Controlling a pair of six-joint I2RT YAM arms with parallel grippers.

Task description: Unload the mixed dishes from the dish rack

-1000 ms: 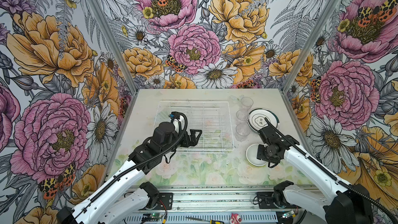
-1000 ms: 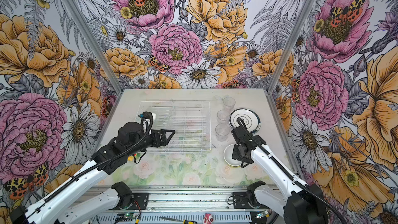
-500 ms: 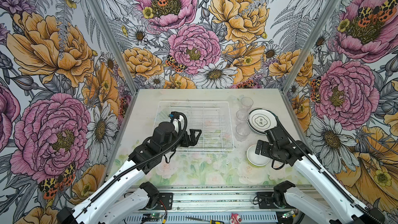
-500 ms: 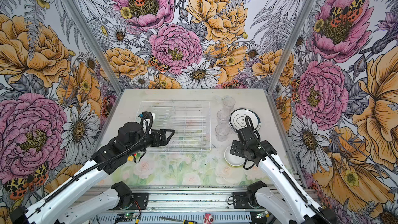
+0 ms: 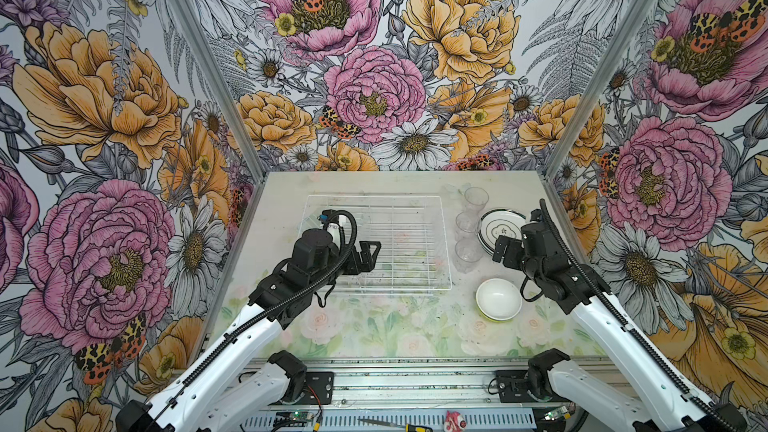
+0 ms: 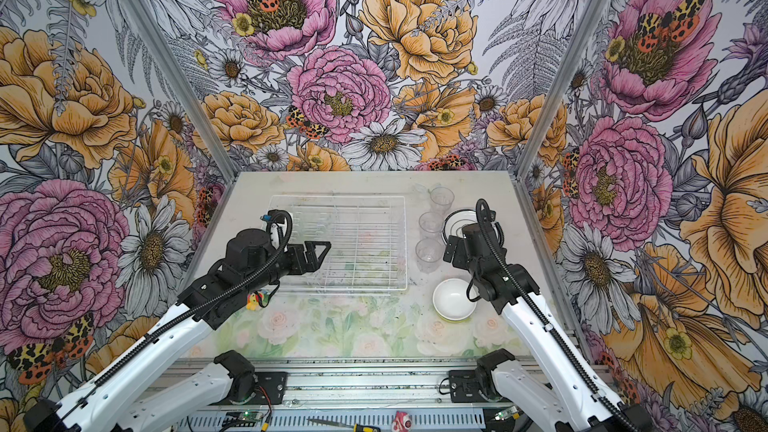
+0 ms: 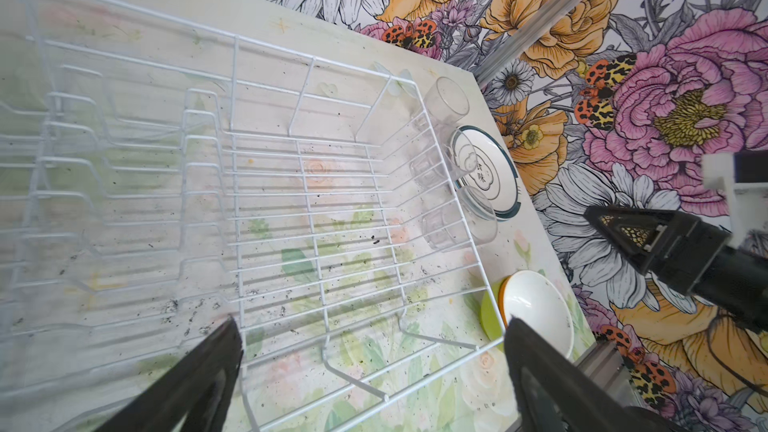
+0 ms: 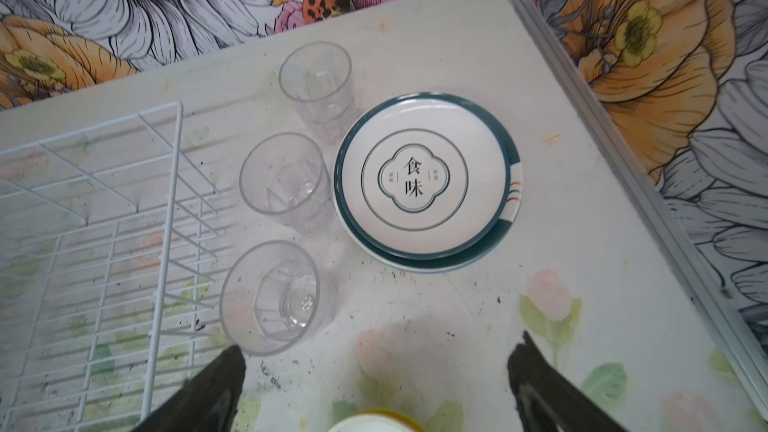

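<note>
Three clear cups [image 8: 282,176] stand beside the empty dish rack [image 5: 399,243]; stacked plates [image 8: 419,176] and nested bowls [image 5: 498,299] sit by the worktop's [image 5: 374,326] right edge. Left gripper [image 5: 368,252] and right gripper [image 8: 378,349] gape, empty. Little risk: the right gripper, now raised, is well clear of the cup tops.

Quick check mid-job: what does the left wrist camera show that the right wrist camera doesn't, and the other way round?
Left wrist only: most of the dish rack's floor, bare of dishes, and its prong rows. Right wrist only: the stacked plates unobstructed, whole motif showing. Both: the three clear cups, plates, bowls, a rack corner.
</note>
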